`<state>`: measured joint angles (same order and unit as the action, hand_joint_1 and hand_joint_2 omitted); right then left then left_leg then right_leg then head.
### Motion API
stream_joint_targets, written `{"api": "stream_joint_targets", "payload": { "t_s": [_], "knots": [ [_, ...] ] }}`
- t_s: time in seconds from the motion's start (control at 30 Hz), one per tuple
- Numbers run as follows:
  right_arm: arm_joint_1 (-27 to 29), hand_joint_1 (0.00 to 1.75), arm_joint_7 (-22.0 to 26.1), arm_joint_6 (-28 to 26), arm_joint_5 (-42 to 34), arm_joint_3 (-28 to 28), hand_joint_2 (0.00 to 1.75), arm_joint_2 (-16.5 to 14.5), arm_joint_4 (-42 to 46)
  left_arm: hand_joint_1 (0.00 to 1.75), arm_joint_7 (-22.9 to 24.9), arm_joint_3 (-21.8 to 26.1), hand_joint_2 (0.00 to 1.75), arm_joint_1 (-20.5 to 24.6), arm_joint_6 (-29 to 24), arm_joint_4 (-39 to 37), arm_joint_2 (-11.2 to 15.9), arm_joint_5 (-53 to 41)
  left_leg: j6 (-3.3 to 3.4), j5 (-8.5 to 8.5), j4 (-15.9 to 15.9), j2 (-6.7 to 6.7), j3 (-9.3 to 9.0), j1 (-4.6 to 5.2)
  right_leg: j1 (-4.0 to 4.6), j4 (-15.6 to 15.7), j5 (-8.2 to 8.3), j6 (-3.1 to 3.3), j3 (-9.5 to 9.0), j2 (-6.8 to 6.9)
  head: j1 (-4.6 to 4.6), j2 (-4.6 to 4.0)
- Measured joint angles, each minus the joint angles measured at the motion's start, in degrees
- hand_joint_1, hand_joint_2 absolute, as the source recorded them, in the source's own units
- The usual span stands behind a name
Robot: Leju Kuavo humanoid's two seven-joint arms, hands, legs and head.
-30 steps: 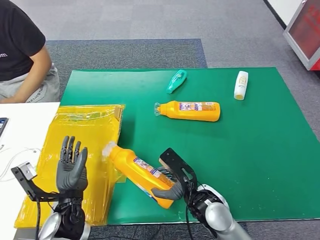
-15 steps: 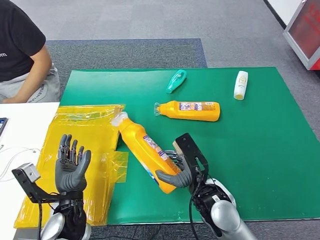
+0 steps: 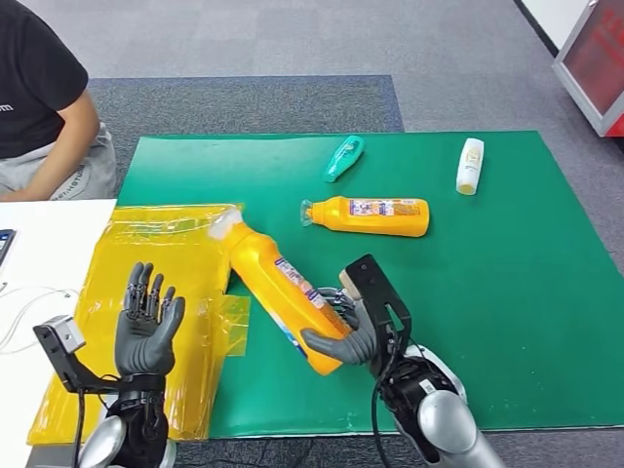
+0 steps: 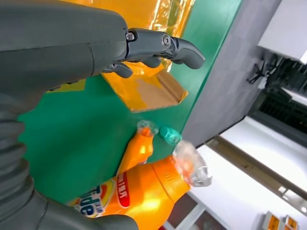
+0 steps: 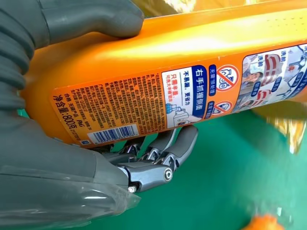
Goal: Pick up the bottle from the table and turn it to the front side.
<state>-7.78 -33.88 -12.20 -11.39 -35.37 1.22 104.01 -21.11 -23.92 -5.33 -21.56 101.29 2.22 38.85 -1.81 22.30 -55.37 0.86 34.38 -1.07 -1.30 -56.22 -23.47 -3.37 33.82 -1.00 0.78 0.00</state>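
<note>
Illumination in the head view is even, diffuse and bright, apparently from overhead; shadows on the green mat (image 3: 478, 292) are soft and short, the plainest lying just below the second orange bottle (image 3: 375, 215) at centre frame; focus is sharp from edge to edge. The yellow plastic sheet (image 3: 147, 263) at left carries broken specular glints. In the left wrist view the lower right of the frame is overexposed to near white; the clear cap (image 4: 191, 164) is blurred. In the right wrist view a broad glare band crosses the held bottle (image 5: 173, 62); its label print is sharp; the lower right is out of focus.
</note>
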Motion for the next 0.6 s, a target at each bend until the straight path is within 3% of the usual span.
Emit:
{"api": "stream_joint_targets", "payload": {
  "t_s": [0.2,0.33,0.6],
  "knots": [
    [-0.42,1.75,0.00,2.60,-1.66,-1.10,1.75,0.00,0.51,0.00,0.88,-0.10,1.75,1.22,0.40,-0.89,-0.76,1.33,0.00,0.00,0.00,0.00,0.02,0.00,0.00,0.00,0.00,0.00,0.00,0.00,0.00,0.00],
    [-2.99,1.75,0.00,5.87,-3.67,-3.99,1.75,0.00,1.06,0.00,2.79,-0.69,1.75,6.24,3.77,-3.63,-3.24,4.66,0.01,-0.01,0.00,0.01,0.02,0.01,-0.01,0.00,0.02,-0.02,-0.01,0.01,0.01,0.00],
    [-4.23,1.75,0.00,6.84,-5.34,-5.05,1.75,0.00,0.97,0.00,4.19,-0.90,1.75,10.19,5.19,-6.35,-4.99,7.67,0.00,-0.02,0.00,0.01,0.03,0.01,-0.01,0.00,0.02,-0.02,0.01,0.00,0.01,0.00]
  ]
}}
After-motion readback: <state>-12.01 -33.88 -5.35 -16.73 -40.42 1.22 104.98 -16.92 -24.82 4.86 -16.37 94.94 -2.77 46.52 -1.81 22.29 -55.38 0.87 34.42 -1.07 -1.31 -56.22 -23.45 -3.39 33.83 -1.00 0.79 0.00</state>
